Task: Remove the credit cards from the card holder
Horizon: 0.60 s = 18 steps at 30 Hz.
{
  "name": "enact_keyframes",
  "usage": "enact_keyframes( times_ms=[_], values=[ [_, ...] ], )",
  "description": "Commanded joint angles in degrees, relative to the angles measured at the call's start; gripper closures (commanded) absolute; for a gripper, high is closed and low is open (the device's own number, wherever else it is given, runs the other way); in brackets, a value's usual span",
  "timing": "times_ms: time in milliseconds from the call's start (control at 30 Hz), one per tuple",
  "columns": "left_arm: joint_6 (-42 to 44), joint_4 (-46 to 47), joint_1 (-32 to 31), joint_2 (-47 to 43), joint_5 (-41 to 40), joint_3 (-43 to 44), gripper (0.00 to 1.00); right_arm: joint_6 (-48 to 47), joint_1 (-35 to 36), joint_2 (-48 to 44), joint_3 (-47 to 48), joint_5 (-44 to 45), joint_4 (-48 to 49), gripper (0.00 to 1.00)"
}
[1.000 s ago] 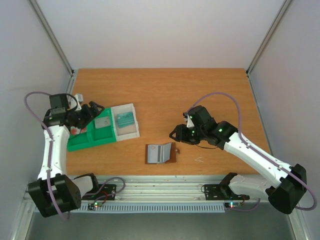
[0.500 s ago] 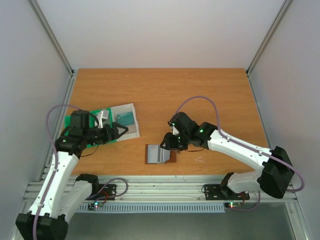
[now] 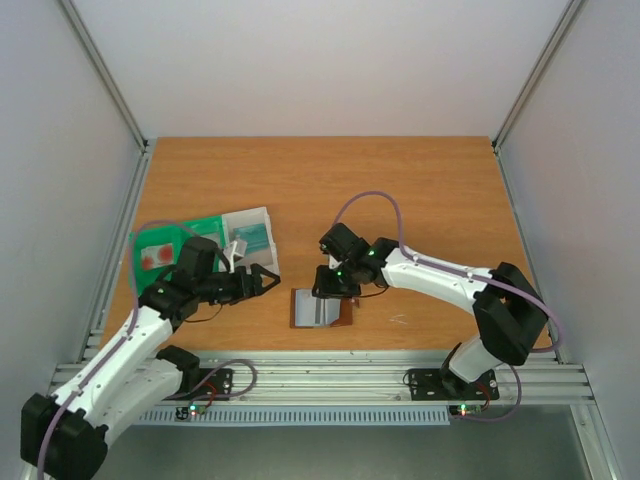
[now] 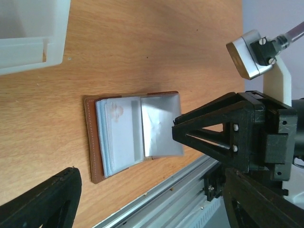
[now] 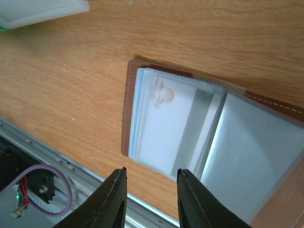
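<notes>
- Running along the near edge of the table (image 3: pixel 400 190) is an aluminium rail (image 3: pixel 330 365), with both arm bases bolted to it
- Just beyond the rail, about midway across, the card holder (image 3: pixel 322 308) lies opened flat on the wood, brown leather facing down and pockets facing up
- In the right wrist view its left half carries a stack of clear sleeves, and the white card (image 5: pixel 164 126) sits in the top one, showing a faint brownish mark and a grey stripe; the right half is a bare grey-blue sleeve
- The right gripper (image 5: pixel 152 170) hangs over the holder, pointing down at that left half; its jaws stand a modest gap apart with nothing between them, and the tips do not touch the sleeve
- Left of the holder, and apart from it, the left gripper (image 3: pixel 268 279) points right towards it, well above the table; its jaws are spread wide and hold nothing
- Farther back on the left sits the green and clear tray (image 3: pixel 200 228), partly covered by the left arm
- The teal-green card (image 3: pixel 250 238) lies in the clear compartment at the tray's right end, well apart from the holder
</notes>
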Motion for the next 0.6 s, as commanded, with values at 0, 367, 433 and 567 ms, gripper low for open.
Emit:
enact_keyframes(
  times_ms=[0, 367, 433, 567],
  values=[
    [-4.0, 10.8, -3.7, 2.7, -5.7, -1.7, 0.19, -2.6, 0.3, 3.1, 1.7, 1.1, 1.0, 0.71],
    [-4.0, 15.0, -8.3, 10.1, -8.4, -3.2, 0.22, -1.2, 0.2, 4.8, -6.7, 2.2, 8.0, 0.77],
    [-4.7, 16.5, -8.4, 10.6, -8.0, -4.3, 0.26, -1.6, 0.2, 4.2, -9.0, 3.2, 10.7, 0.79],
    [-6.9, 19.9, -8.6, 10.6, -7.5, -6.6, 0.29, -1.5, -0.9, 4.4, -12.4, 1.6, 17.1, 0.81]
  ],
)
